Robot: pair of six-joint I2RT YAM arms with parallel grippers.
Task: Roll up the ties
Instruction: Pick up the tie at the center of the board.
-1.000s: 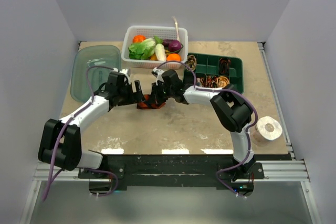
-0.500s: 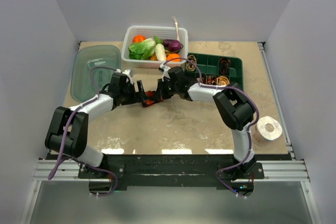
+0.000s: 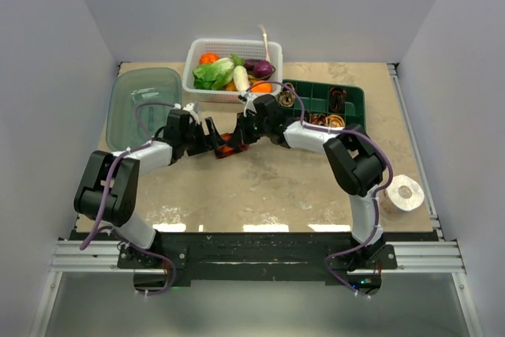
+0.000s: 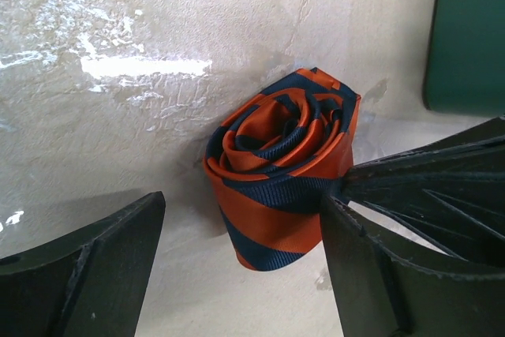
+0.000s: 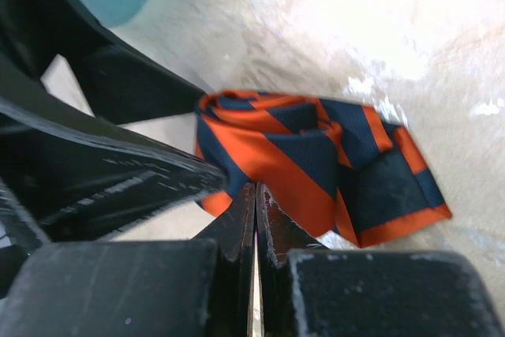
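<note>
**Striped tie coiled at mid-table, both grippers on it**

Nearest the bases, a tape roll (image 3: pixel 403 192) sits alone at the right edge of the table (image 3: pixel 268 187), well apart from the work.

Both arms reach inward and meet at the middle of the table, where the tie (image 4: pixel 276 163) lies. It is wound into a loose spiral of orange and navy stripes, standing on its edge. The outer wrap bulges and the coil looks ready to spring open.

The left gripper (image 3: pixel 213 140) has its jaws spread wide, one to each side of the coil. One finger is just beside the coil and the other stands clear, so nothing is pinched. It likely brackets the roll to stop it tipping or unwinding.

The right gripper (image 5: pixel 254 195) has its jaws pressed together, tip against the coil's side. This is probably a prod to steady or tighten the roll. Whether a fold is nipped between the tips cannot be told.

Beyond, on the right, a green tray (image 3: pixel 312 99) holds other rolled ties (image 3: pixel 334 121) in its compartments, probably this coil's destination. A teal lid (image 3: pixel 142 104) lies far left, and a white basket (image 3: pixel 189 76) of vegetables stands farthest back.
</note>
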